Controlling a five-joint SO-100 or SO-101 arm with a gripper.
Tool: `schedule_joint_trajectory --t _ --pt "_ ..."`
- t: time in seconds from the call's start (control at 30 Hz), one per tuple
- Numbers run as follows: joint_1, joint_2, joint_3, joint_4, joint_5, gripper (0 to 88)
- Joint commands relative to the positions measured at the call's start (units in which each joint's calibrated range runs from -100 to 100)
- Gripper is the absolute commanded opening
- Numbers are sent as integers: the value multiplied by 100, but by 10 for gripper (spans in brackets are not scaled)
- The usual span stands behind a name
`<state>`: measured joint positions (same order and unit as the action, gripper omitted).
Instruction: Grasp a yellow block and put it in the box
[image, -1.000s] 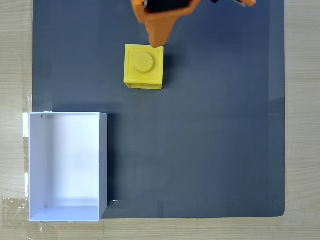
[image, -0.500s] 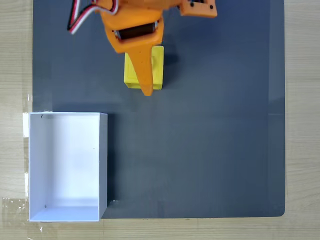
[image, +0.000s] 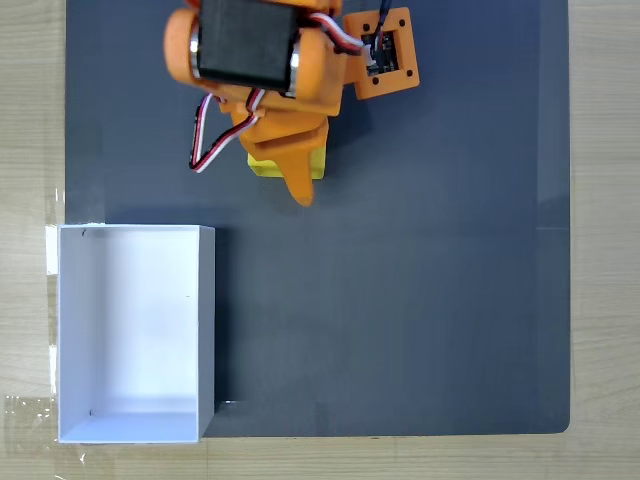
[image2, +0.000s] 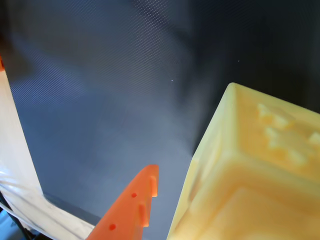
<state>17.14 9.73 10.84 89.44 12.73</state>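
We were at the reaching step: the gripper hung over the yellow block, and the orange body of the arm covered most of the cube in the fixed view, so that only a strip of yellow showed at its lower edge. The block sat on the dark grey mat, near the top of that view and well apart from the box, which stood with nothing in it at the lower left corner. In the wrist view the yellow block loomed large at the right, and one orange finger pointed up just beside its left face, with a thin dark gap between them, so we judged that nothing was gripped yet. We could not tell how wide the claw stood, since the other finger was hidden. We judged that the next move called for settling the fingers on either side of the cube and closing them squarely on it before any lift toward the box, lest the block be nudged aside.
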Motion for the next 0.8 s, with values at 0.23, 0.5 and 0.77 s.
schedule_joint_trajectory --t 0.23,0.5,0.77 --pt "-190 382 -166 -209 -30 431" --pt "-199 366 -175 -218 -30 234" --pt "-367 -109 -482 -375 -30 225"
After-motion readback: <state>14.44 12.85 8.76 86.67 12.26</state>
